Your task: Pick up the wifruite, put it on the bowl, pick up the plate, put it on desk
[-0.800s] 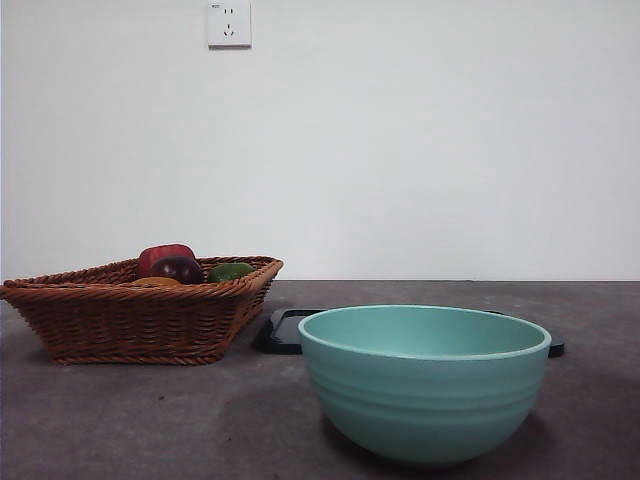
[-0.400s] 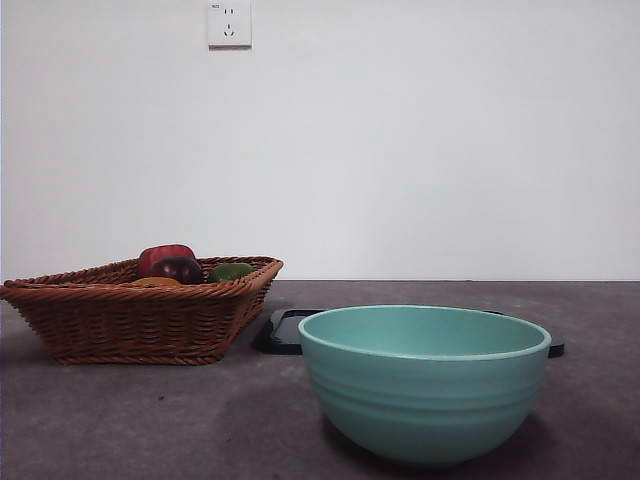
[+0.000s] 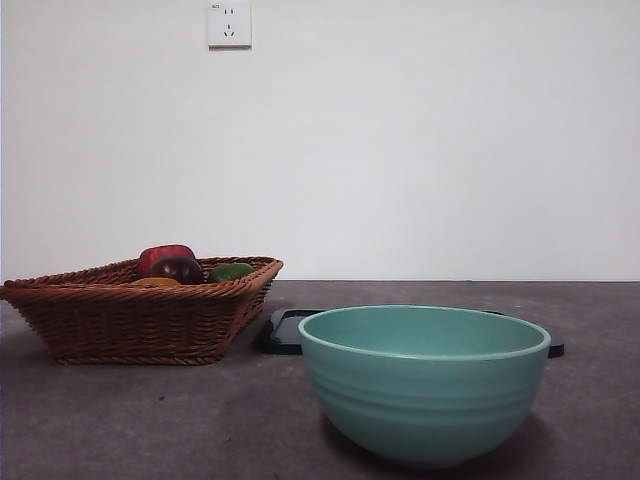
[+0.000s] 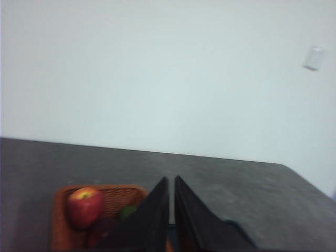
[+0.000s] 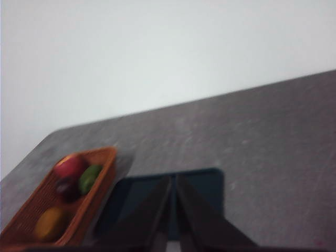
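The left gripper (image 4: pixel 171 181) hung above the desk (image 3: pixel 150 420) with its two black jaws pressed together and nothing between them, over the near end of the wicker basket (image 4: pixel 113 197). The right gripper (image 5: pixel 174 181) was likewise closed and empty, poised over the dark plate (image 5: pixel 205 184). Neither arm showed in the front view, so both seemed to be waiting before the first reach.

The wifruite (image 5: pixel 50 223), roundish and orange-yellow with a dull skin, lay in the basket at the end farthest from the wall, beside a dark purple fruit (image 5: pixel 67 188), a small green fruit (image 5: pixel 90 178) and a glossy red apple (image 5: pixel 70 167); from the front only its top edge (image 3: pixel 155 282) cleared the woven rim. The basket was shallow, brown and coarsely plaited, its sides flaring outward. The bowl (image 3: pixel 425 385), deep, mint-green and smooth with faint ridges round its outside, appeared empty and stood nearest the camera, probably left open as the drop spot. The flat rounded-square plate lay behind it, just beside the basket, on the matte grey-brown tabletop
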Controlling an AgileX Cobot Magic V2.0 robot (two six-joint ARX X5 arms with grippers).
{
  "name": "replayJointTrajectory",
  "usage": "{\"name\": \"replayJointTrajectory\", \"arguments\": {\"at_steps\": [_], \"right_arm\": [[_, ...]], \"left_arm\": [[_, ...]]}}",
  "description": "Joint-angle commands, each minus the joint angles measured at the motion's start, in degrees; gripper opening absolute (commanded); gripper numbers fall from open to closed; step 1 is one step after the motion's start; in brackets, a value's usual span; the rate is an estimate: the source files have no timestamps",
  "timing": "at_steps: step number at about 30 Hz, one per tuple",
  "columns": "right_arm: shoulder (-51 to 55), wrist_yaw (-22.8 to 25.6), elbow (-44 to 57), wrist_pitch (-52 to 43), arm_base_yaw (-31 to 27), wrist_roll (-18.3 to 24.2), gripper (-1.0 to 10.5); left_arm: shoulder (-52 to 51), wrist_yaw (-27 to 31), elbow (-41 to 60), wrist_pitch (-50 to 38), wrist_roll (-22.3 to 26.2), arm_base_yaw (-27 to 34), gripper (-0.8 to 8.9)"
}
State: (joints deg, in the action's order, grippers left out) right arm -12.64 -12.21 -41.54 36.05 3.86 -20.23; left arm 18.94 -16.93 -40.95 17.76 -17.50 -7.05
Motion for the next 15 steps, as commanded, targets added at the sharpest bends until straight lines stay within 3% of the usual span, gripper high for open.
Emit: {"name": "replayJointTrajectory", "arguments": {"at_steps": [1,4,8,15], "right_arm": [[-2.73,-2.12,-5.01,3.85,0.20,4.76,0.1],[-5.38,-4.98,-9.16,7.34,0.20,8.74,0.1],[-8.44,-9.79,-13.40,10.49,0.90,11.82,0.1],[-12.07,-14.73,-15.74,11.63,5.20,11.74,0.1]], "left_arm": [[2.86,-3.91,-5.46,2.89,-0.39,-0.17,0.17],[5.51,-8.76,-10.05,6.75,-1.03,-0.63,0.16],[7.34,-9.53,-14.34,11.15,-0.96,-2.64,0.17],[11.15,-10.19,-19.08,18.67,3.34,-7.85,0.17]]}}
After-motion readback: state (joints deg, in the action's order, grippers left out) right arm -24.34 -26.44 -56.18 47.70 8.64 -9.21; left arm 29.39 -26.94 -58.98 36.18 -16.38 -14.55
